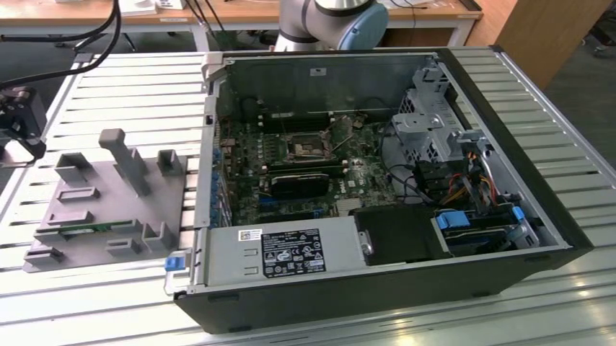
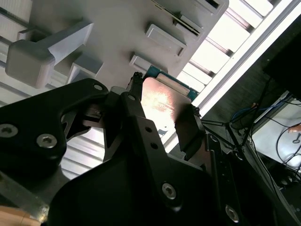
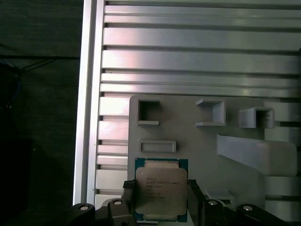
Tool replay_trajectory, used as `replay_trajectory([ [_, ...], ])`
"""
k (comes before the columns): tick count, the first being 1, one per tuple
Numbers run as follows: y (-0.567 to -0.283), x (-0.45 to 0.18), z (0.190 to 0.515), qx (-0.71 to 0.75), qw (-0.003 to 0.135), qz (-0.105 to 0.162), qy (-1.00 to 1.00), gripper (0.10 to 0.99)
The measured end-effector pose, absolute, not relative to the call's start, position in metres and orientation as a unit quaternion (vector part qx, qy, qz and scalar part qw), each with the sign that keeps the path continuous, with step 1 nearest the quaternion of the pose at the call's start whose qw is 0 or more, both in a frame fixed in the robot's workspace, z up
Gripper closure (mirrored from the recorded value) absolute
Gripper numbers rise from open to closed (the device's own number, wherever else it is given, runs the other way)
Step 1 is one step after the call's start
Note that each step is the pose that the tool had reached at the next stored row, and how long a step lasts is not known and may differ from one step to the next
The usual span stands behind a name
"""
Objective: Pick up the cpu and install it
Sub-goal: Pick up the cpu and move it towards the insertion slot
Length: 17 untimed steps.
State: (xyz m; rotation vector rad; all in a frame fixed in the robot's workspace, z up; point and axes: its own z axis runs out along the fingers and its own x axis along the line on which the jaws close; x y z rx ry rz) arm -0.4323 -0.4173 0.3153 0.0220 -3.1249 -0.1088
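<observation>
The gripper (image 3: 160,184), at the far left of the exterior view, has its jaws closed to the width of the cpu (image 3: 161,190), one black finger (image 3: 130,197) against each of two opposite edges. The cpu lies flat between them, silver lid towards the first wrist camera, its slightly longer side crosswise to the slats of the table (image 3: 188,47). Beneath it is the grey fixture plate (image 3: 188,141) with pockets and posts. The open computer case (image 1: 288,76) fills centre and right, well apart, its socket (image 1: 306,149) uncovered.

Arm (image 1: 332,18) base at rear, wrist (image 1: 19,119) out at exterior view's left; jaws pointing down, clamped on cpu (image 3: 161,188) edges.
</observation>
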Motion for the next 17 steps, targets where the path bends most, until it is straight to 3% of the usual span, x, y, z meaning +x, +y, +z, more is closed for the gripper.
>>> replay_trajectory([
  [17,-0.417,-0.432,0.330,0.007,0.007,-0.035,-0.999,0.553],
])
